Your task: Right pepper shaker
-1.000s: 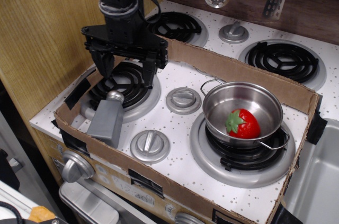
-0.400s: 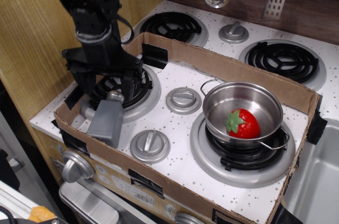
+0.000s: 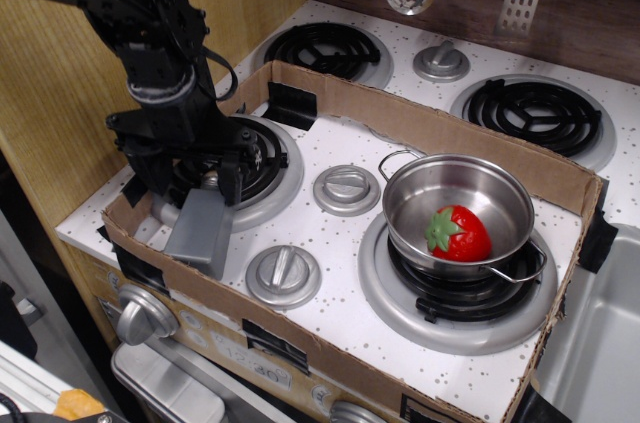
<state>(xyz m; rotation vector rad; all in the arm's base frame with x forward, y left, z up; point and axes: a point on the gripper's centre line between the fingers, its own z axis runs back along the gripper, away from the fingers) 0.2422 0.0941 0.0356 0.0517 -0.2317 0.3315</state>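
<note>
The grey pepper shaker [image 3: 200, 230] lies on its side at the front left of the toy stove, its base toward the front cardboard edge and its silver cap mostly hidden under my gripper. My black gripper [image 3: 190, 181] is open and has come down over the cap end. One finger [image 3: 152, 175] is on the left of the cap and the other [image 3: 230, 177] on the right. The jaws straddle the cap without closing on it.
A cardboard rim [image 3: 420, 123] frames the stove top. A steel pot [image 3: 460, 205] holding a red strawberry [image 3: 458, 234] sits on the front right burner. Round silver knobs [image 3: 346, 189] [image 3: 283, 275] lie beside the shaker. A wooden wall [image 3: 60, 63] stands on the left.
My gripper has moved left and down from above the front left burner until its open fingers sit around the shaker's cap. The shaker has not moved.
</note>
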